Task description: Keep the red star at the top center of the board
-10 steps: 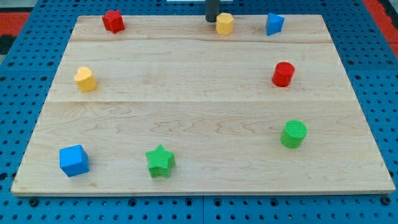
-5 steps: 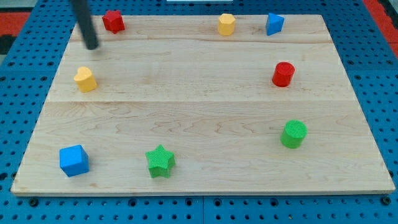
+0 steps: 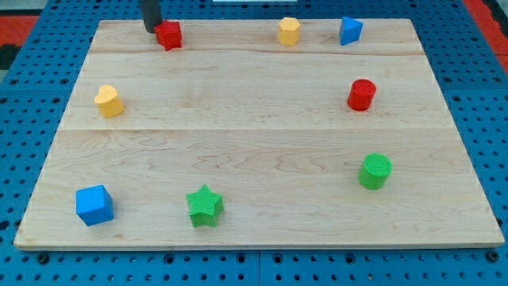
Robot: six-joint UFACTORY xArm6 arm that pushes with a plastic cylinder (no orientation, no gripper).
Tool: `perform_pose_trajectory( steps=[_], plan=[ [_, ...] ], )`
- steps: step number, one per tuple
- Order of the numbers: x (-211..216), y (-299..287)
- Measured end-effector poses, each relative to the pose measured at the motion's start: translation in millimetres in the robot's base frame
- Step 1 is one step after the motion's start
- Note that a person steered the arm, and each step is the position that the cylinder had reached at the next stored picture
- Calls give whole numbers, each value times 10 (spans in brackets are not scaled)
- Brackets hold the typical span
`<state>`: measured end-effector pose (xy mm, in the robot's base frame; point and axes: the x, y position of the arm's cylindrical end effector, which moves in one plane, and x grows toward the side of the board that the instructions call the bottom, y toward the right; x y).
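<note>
Near the worktop's (image 3: 254, 143) top edge, left of centre, my tip (image 3: 151, 28) touches the red star's (image 3: 168, 35) left side; there are no jaws.

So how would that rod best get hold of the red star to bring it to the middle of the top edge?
It cannot grip, only push. The best contact is probably the red star's side facing the view's left, pushing toward the view's right along the top edge. My tip already sits against that side, and the star lies left of center, short of the yellow block.
</note>
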<state>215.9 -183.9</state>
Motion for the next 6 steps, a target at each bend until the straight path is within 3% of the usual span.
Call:
perform_pose_trajectory(
  steps=[1, 4, 5, 6],
  plan=[
    [269, -251],
    [92, 514],
    [77, 250],
    [60, 390]
  ],
)
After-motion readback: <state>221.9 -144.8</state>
